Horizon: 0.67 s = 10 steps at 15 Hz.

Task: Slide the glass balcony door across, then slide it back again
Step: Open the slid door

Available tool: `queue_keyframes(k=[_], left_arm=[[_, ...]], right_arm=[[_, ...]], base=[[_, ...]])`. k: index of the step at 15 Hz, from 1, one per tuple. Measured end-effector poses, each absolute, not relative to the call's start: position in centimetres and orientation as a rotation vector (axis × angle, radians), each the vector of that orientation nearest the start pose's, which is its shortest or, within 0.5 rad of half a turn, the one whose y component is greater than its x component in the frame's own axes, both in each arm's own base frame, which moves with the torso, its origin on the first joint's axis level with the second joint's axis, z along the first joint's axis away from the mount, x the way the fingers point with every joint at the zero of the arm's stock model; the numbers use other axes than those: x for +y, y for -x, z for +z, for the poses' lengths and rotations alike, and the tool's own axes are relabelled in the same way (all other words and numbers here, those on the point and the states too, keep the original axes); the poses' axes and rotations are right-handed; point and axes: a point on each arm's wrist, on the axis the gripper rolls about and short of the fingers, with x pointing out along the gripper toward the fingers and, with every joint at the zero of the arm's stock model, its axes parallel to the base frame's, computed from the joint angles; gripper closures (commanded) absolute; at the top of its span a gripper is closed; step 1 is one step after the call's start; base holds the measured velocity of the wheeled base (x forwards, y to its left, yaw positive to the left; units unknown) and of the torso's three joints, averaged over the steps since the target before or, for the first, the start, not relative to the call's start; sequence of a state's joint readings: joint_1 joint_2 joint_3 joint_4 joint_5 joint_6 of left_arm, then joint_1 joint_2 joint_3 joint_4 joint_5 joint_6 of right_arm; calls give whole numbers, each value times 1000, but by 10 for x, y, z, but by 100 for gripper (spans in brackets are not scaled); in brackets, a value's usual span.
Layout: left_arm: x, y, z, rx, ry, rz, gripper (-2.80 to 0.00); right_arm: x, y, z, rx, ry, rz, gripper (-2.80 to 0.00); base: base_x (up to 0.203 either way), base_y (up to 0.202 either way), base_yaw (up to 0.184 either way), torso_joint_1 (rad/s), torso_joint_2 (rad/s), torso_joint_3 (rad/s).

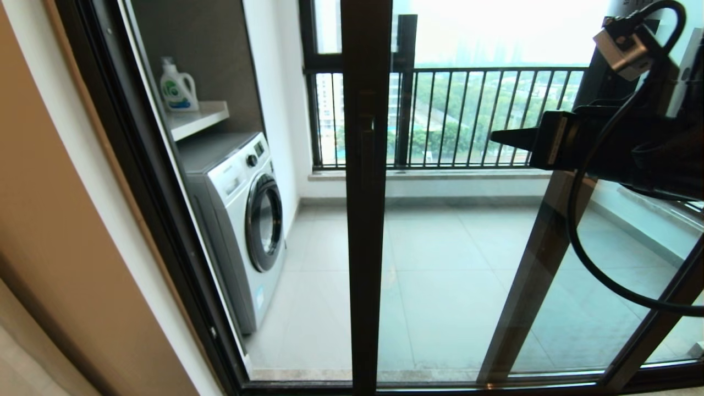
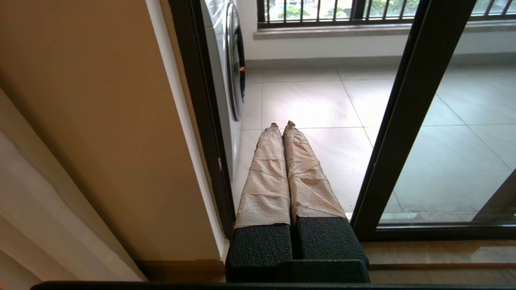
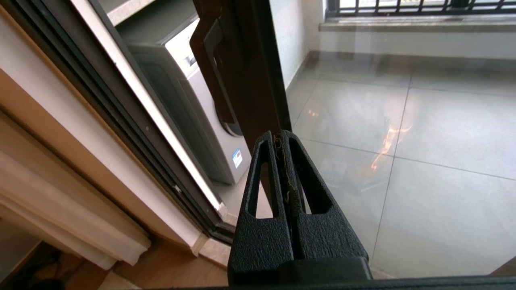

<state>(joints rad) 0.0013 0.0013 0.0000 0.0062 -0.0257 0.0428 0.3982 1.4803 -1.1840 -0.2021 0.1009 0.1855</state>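
Glass balcony door [image 1: 366, 220]: tall clear panel in a dark frame. Its leading upright stands mid-opening, with a gap between it and the outer frame [image 1: 137, 181] on the washing-machine side. Judged part-way along its travel; which stroke of the slide cannot be told.

Pull handle [image 3: 213, 76]: dark strip on the upright, above and beyond the right fingertips, apart from them.

Right gripper [image 3: 282, 139]: raised at handle height, pointing toward the upright. Fingers clenched together, holding nothing. Tips lie still short of the upright, out to its right; no contact. Closed tips likely serve as a blunt pusher against the frame rather than a clamp, since the flat upright offers little to pinch.

Left gripper [image 2: 282, 127]: low, aimed into the open gap, the door's upright off to one side of the fingers, the wall [image 2: 100, 121] to the other. Taped fingers [image 2: 266, 177] pressed shut on nothing. Judged parked clear of the door's path.

Washing machine [image 1: 242, 220]: beyond the left fingertips, on the balcony.

Detergent bottle [image 1: 177, 88]: on the shelf [image 1: 201, 118] above the machine.

Railing [image 1: 484, 115]: far side of the balcony, well beyond both grippers.
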Motion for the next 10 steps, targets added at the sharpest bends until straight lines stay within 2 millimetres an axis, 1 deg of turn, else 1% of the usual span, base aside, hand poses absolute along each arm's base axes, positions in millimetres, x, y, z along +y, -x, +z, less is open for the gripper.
queue_keyframes(k=[5, 8, 10], left_arm=[[-1, 23, 75, 7, -43, -25, 0], [-1, 23, 75, 7, -43, -25, 0], [-1, 23, 75, 7, -42, -25, 0]], right_arm=[[134, -280, 299, 202, -133, 508, 0], [144, -298, 289, 215, -96, 446, 0], [148, -307, 292, 199, -95, 433, 0]], base=[[0, 0, 0, 0, 0, 0], [0, 0, 0, 0, 0, 0], [0, 0, 0, 0, 0, 0]])
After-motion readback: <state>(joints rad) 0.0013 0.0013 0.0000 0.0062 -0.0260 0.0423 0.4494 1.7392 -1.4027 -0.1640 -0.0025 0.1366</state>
